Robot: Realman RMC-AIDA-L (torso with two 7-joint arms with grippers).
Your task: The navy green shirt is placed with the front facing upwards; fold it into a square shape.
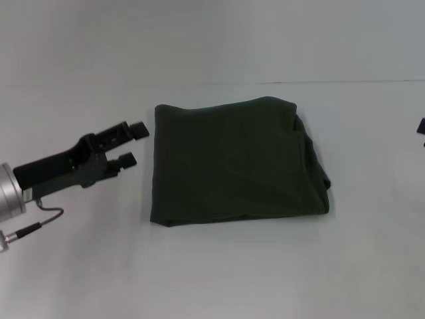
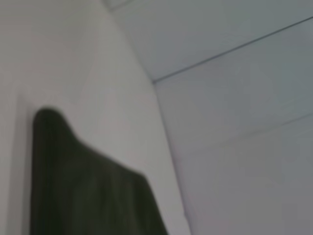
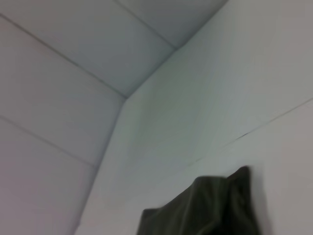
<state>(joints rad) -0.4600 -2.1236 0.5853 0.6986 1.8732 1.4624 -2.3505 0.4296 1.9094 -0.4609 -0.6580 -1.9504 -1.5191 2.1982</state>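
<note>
The navy green shirt (image 1: 232, 159) lies folded into a rough rectangle in the middle of the white table, with no print showing. Its layered edges bunch along the right side. My left gripper (image 1: 133, 143) hovers just left of the shirt's left edge, open, with nothing between its fingers. Only a dark sliver of my right gripper (image 1: 421, 125) shows at the far right edge, well away from the shirt. A corner of the shirt (image 2: 83, 191) appears in the left wrist view. The right wrist view catches another part of the shirt (image 3: 205, 208).
The white table (image 1: 219, 272) spreads around the shirt on all sides, and a pale wall (image 1: 212, 40) rises behind its far edge. A thin cable (image 1: 40, 219) hangs from my left wrist.
</note>
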